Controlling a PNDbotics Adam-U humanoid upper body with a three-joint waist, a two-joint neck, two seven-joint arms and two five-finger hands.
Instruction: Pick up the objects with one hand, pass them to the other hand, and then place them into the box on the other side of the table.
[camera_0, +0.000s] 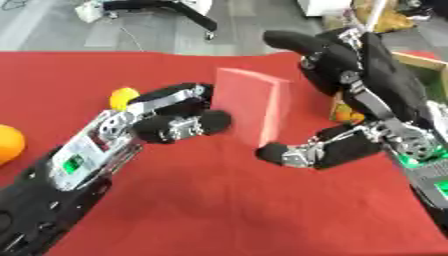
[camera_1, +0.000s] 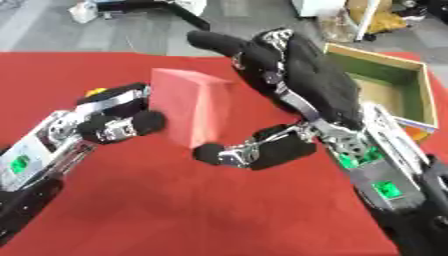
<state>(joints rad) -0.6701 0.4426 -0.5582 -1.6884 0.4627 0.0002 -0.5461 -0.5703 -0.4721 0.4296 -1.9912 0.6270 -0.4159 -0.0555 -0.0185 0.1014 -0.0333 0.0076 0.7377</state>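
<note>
1. The red table (camera_0: 219, 210) fills both views.
2. The wooden box (camera_1: 411, 75) at the right edge shows whole only in the right eye view; in the left eye view the right arm hides most of it.
3. The pink block (camera_0: 254, 107) is held up above the table, between the two hands.
4. The right hand (camera_1: 289, 75) is spread wide, fingers arched over the block's top, thumb at its lower right corner; whether it touches I cannot tell.
5. The left hand (camera_0: 179, 117) has its fingers curled against the block's left face.
6. An orange (camera_0: 7, 142) and a yellow ball (camera_0: 122, 97) show best in the left eye view.
</note>
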